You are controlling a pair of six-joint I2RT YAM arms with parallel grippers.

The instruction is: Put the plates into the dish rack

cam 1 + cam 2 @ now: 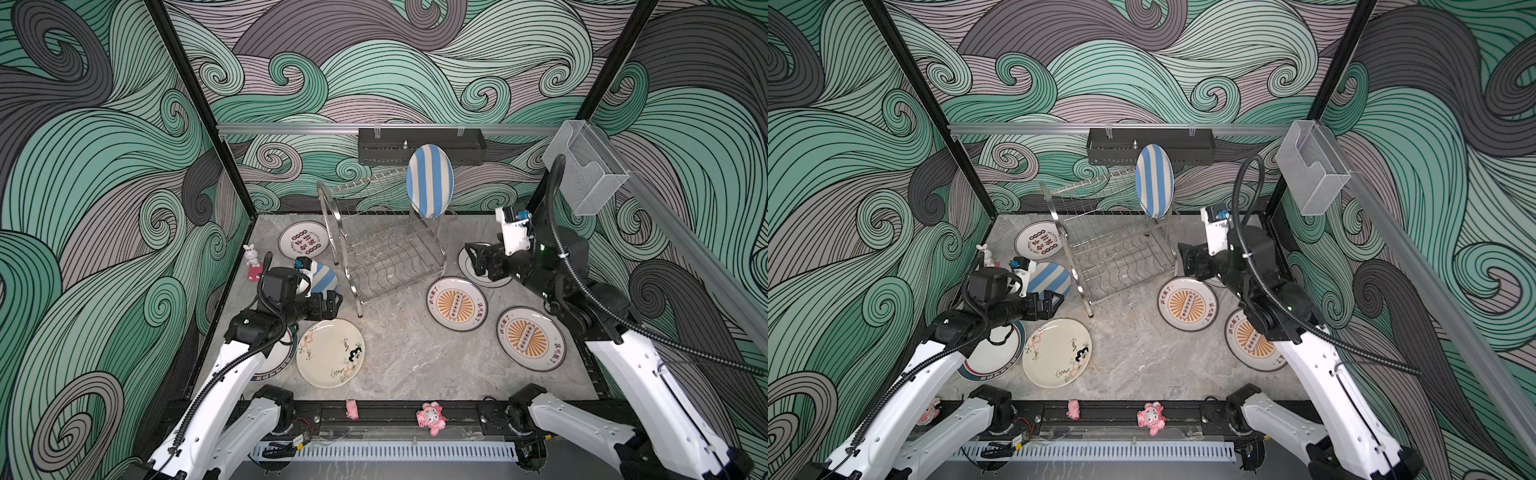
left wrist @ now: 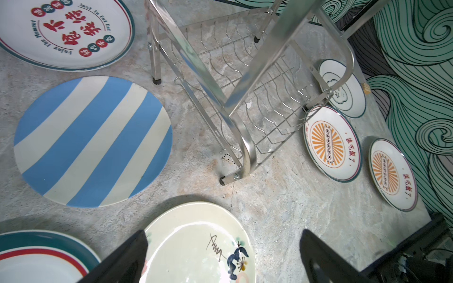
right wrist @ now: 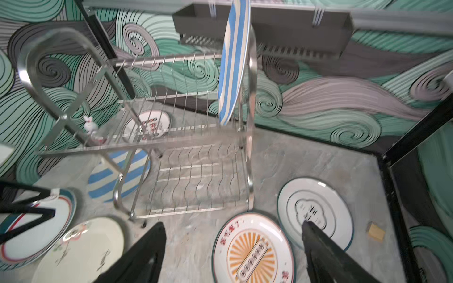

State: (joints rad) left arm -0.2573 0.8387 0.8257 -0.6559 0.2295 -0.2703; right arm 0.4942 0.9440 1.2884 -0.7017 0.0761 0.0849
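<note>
Across the bench (image 1: 415, 365), flat and face up within reach of either arm: seven plates (image 1: 456, 304) awaiting loading. Toward the back, standing upright, the dish rack (image 1: 390, 257), lower tier bare. Slotted on edge at the upper tier's right end, kept vertical between wires: one blue-white striped plate (image 1: 429, 180). Hovering over the cream plate (image 1: 330, 353), spread and empty, the left claw (image 2: 224, 234). Above the cloud plate (image 3: 316, 210), likewise spread and gripping nothing, the right claw (image 3: 232, 224), likely drawing back from the rack.

White-and-black left arm (image 1: 232, 370) and right arm (image 1: 631, 374) bend inward, black left gripper (image 1: 333, 301) and right gripper (image 1: 475, 258) both spread wide, empty.
</note>
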